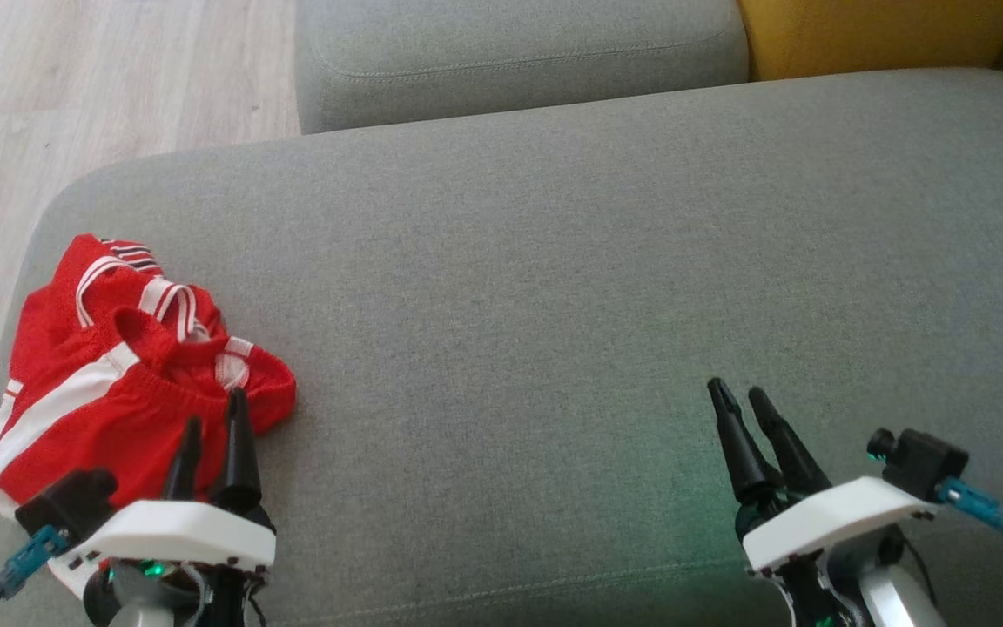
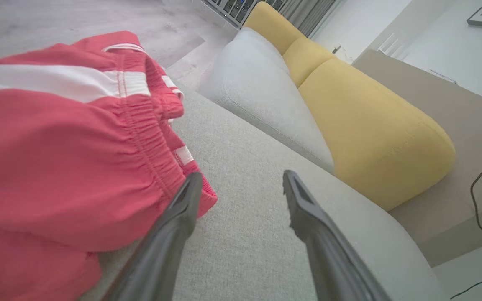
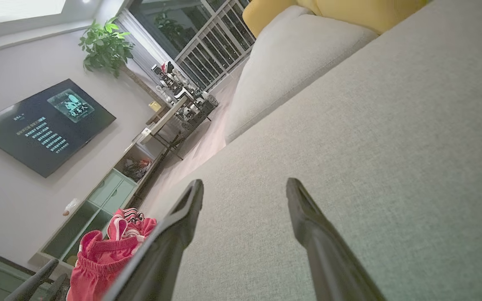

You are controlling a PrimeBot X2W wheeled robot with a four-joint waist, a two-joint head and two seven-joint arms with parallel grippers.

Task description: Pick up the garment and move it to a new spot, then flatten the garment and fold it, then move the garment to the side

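Observation:
The garment (image 1: 110,374) is a pair of red shorts with white stripes, lying crumpled at the left end of the grey sofa seat (image 1: 554,305). My left gripper (image 1: 216,411) hovers at the garment's near right edge, open, with nothing between its fingers. In the left wrist view the garment (image 2: 65,159) covers the left half and my left gripper (image 2: 241,184) has one fingertip (image 2: 193,184) by the elastic waistband. My right gripper (image 1: 741,392) stands open over bare seat at the lower right, far from the garment. The right wrist view shows the right gripper (image 3: 245,188) open and the garment (image 3: 107,251) low on the left.
A second grey cushion (image 1: 519,52) and a yellow cushion (image 1: 876,30) lie beyond the seat. Wooden floor (image 1: 75,87) runs past the seat's left edge. The right wrist view shows a wall television (image 3: 42,125), a plant (image 3: 105,46) and a low cabinet (image 3: 103,196).

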